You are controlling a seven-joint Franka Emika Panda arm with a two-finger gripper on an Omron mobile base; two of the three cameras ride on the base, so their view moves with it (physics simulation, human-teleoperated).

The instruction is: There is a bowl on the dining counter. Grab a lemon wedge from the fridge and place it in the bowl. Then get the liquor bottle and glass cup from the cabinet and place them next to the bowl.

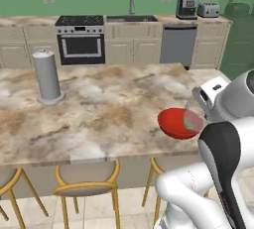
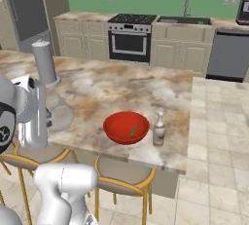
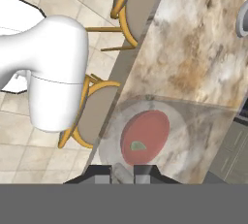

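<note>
Here's the dining counter [image 1: 99,109], long and mottled, with the yellow-framed stools [image 1: 87,183] tucked under its near edge; the white arm [image 1: 198,193] rises in front of it and bends over the counter's near right corner, hand turned down so the hand view looks straight at the stone; the tall grey cylinder [image 1: 48,77] stands well apart at the far left; the gripper [image 3: 122,172] has its jaws drawn almost together, pinched on the wall of the glass cup [image 1: 192,120], and the cup hangs in the grip above the counter; through its clear body the hand view shows the bowl [image 3: 145,136], red and glossy, sitting near the counter's edge; the liquor bottle [image 2: 159,128] stands upright just beside the bowl; and in the bowl lies the lemon wedge [image 3: 138,146], tiny, yellow-green.
</note>
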